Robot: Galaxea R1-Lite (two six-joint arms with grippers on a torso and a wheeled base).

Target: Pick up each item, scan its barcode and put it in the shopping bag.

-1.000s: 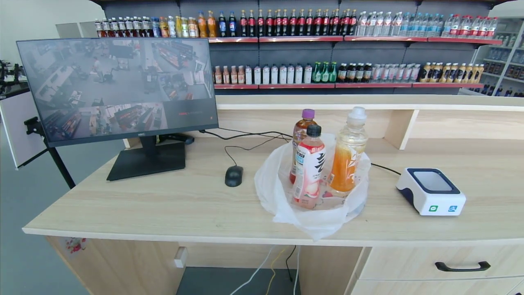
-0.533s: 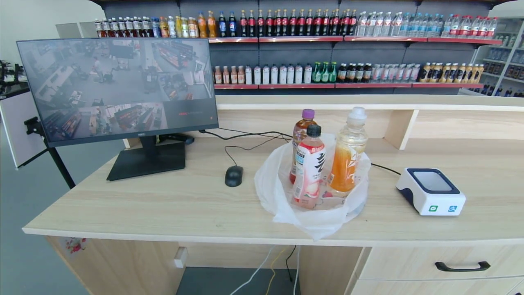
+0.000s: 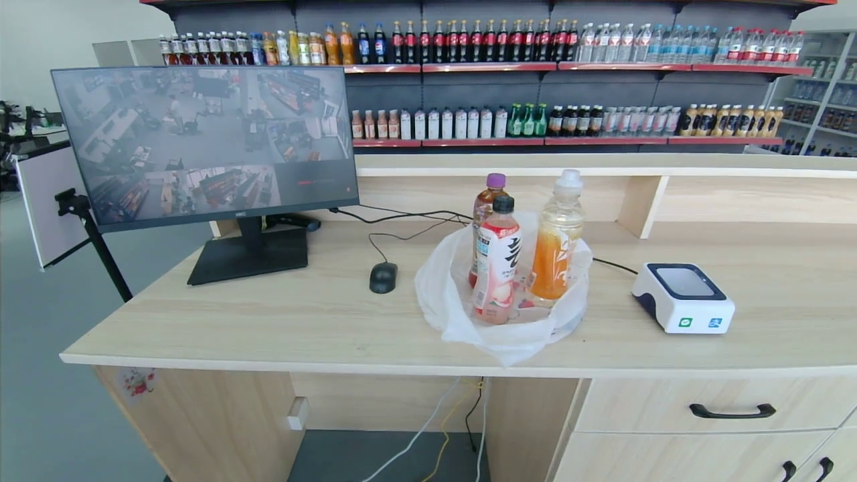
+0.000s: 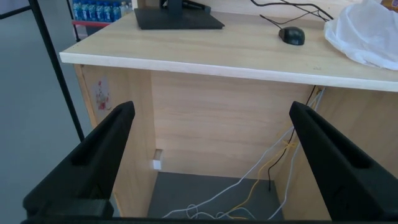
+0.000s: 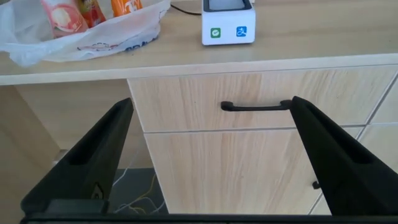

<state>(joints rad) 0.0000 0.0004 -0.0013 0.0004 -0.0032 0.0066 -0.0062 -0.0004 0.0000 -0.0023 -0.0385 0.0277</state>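
The purple-capped bottle (image 3: 484, 201) is partly hidden by the pink bottle (image 3: 497, 268). The scanner (image 5: 227, 31) is cut off at the right wrist view's edge.

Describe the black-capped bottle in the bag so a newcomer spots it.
On the light wooden counter, between the black computer mouse and the white barcode scanner, a white plastic shopping bag holds three upright bottles. Yours is the pink-labelled bottle nearest the counter's front edge. It alone has a black cap; the amber bottle wears purple, the orange-filled bottle white.
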